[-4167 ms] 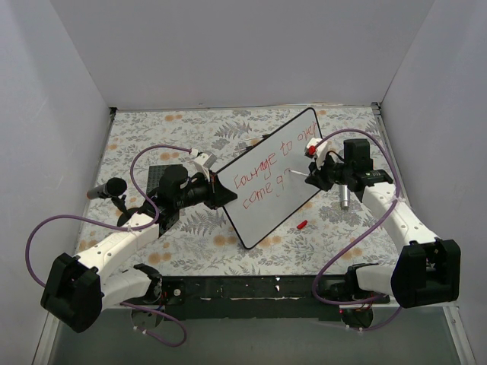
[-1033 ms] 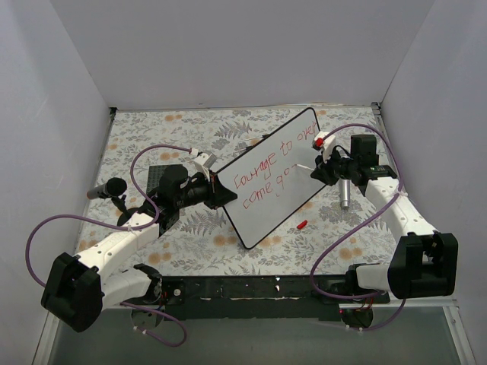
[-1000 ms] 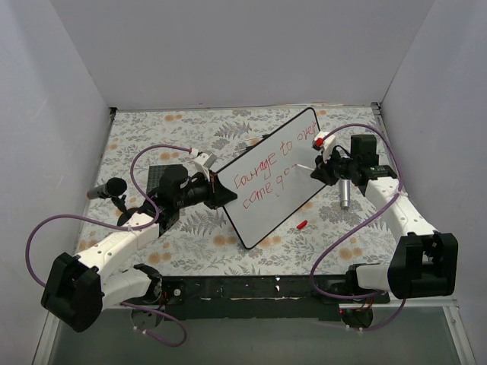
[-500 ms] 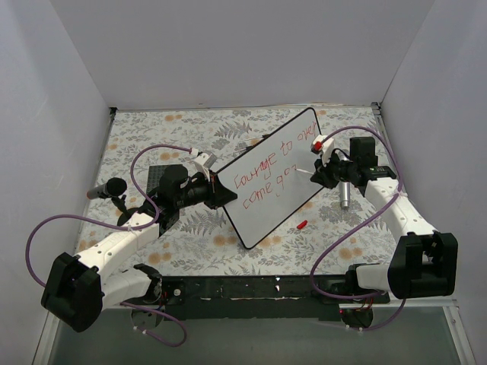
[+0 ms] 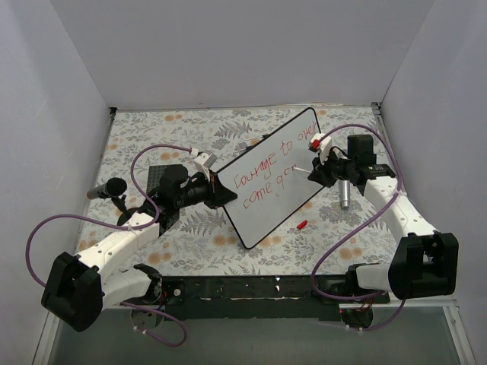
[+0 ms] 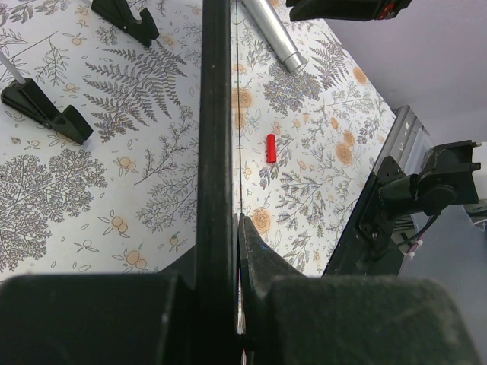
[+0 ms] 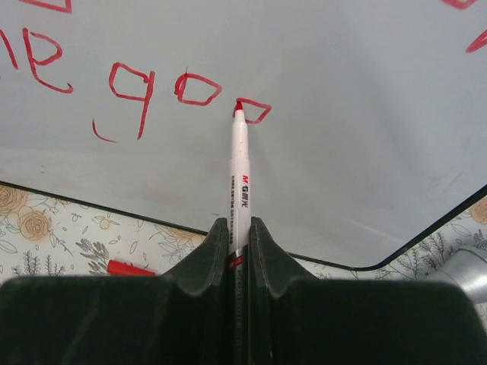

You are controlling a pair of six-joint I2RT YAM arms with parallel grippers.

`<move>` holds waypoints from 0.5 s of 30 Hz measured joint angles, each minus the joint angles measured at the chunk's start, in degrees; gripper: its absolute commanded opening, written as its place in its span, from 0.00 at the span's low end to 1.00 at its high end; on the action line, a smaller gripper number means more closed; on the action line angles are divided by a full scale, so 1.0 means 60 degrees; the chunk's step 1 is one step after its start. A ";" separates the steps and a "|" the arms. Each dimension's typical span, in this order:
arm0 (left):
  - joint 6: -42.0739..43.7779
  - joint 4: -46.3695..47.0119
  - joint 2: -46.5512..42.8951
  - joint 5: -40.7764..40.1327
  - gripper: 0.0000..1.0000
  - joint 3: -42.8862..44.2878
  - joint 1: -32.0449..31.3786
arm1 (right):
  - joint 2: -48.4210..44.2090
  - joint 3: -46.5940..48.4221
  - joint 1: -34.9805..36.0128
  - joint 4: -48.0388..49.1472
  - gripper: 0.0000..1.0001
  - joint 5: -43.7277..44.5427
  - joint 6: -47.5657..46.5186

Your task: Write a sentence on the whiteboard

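Note:
The whiteboard (image 5: 274, 182) stands tilted on the floral mat, its face toward the right arm. My left gripper (image 5: 217, 194) is shut on its left edge, seen edge-on in the left wrist view (image 6: 215, 114). The sentence (image 5: 270, 169) in red reads "courage to over / come goo". My right gripper (image 5: 318, 173) is shut on a white red-tipped marker (image 7: 240, 163), its tip touching the board at the second "o" (image 7: 253, 111) of "goo" (image 7: 163, 95).
A red marker cap (image 5: 302, 225) lies on the mat below the board's right edge and shows in the left wrist view (image 6: 271, 147). A silver cylinder (image 5: 344, 195) lies right of the board. A black microphone-like object (image 5: 108, 188) lies at the left. Black board feet (image 6: 42, 110) rest on the mat.
My right gripper shifted slightly along the second line with the marker, and another red letter has appeared after "go". The left arm and board have not moved.

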 measured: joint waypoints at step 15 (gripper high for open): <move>0.0025 0.0007 0.0004 0.0007 0.00 0.0011 -0.0004 | -0.0142 0.0379 -0.0058 0.0087 0.01 -0.0007 0.0138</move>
